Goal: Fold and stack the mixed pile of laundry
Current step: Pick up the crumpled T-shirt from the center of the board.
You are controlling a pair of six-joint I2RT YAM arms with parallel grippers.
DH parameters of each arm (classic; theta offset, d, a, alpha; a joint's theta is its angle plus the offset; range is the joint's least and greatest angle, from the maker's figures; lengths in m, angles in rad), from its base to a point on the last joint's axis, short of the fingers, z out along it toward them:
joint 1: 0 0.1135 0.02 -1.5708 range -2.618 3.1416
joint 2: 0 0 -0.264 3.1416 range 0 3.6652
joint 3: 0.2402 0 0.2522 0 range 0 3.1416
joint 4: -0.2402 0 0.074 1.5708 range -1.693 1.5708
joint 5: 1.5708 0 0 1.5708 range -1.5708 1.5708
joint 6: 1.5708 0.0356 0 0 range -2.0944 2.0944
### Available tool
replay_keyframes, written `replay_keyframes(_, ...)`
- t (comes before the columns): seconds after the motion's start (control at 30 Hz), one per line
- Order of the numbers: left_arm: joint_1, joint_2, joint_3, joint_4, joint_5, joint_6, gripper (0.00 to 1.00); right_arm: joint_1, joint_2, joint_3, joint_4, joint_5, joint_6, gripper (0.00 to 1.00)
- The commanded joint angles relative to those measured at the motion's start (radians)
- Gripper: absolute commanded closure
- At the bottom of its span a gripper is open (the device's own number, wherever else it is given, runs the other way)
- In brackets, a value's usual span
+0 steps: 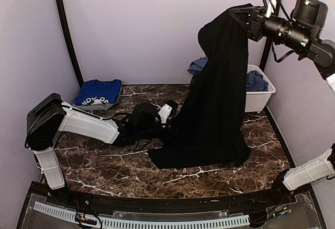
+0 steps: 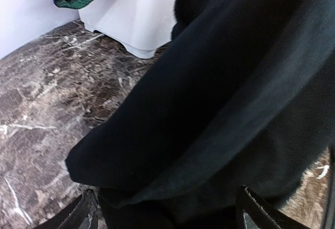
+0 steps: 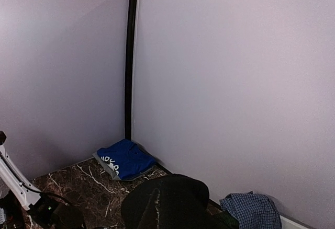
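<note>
Top external: matte black garment point(image 1: 220, 109) draped w/ folds.

right gripper point(image 1: 241, 15): raised high at 1 o'clock, closed on the top edge of the black garment point(image 1: 217, 98).
black garment: hangs full length; hem pooled on the table point(image 1: 104, 158) near centre.
left gripper point(image 1: 168, 120): low over the table, at the hem's 9 o'clock side; fingers wide open.
royal-blue tee point(image 1: 98, 92): folded, 10 o'clock corner.
white bin point(image 1: 260, 99): 2 o'clock corner, partly behind the garment; holds the blue checked shirt point(image 1: 256, 80).
</note>
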State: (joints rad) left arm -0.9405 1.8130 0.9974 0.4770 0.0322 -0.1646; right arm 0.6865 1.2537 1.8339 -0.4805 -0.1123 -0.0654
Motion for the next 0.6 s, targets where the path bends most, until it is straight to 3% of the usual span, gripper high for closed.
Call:
replay_keyframes(0.0,0.014,0.016,0.081,0.029,-0.121,0.071,0.12,0.0,-0.04,0.056,0.045,-0.006,0.006,1.0)
replay_keyframes(0.07,0.031,0.013,0.095,0.027,-0.143,0.062,0.17,0.001,-0.055,0.065,0.036,0.002,0.003,1.0)
replay_keyframes(0.13,0.057,-0.016,0.089,0.038,-0.143,0.046,0.32,0.001,-0.067,0.076,0.026,0.011,-0.002,1.0)
replay_keyframes(0.2,0.093,-0.05,0.06,0.069,-0.112,0.026,0.66,0.001,-0.079,0.085,0.02,0.015,-0.004,1.0)
replay_keyframes(0.23,0.116,-0.06,0.053,0.091,-0.071,0.02,0.75,0.001,-0.084,0.089,0.016,0.015,-0.004,1.0)
replay_keyframes(0.27,0.126,-0.08,0.05,0.095,-0.053,0.018,0.92,0.001,-0.087,0.094,0.01,0.017,-0.005,1.0)
replay_keyframes(0.33,0.144,-0.11,0.063,0.069,0.0,0.036,0.99,0.001,-0.093,0.104,-0.003,0.025,-0.01,1.0)
replay_keyframes(0.4,0.147,-0.149,0.087,0.0,0.004,0.068,1.0,0.001,-0.101,0.112,-0.013,0.04,-0.021,1.0)
replay_keyframes(0.57,0.152,-0.326,0.122,-0.233,-0.225,0.106,1.0,0.001,-0.116,0.127,-0.021,0.108,-0.058,1.0)
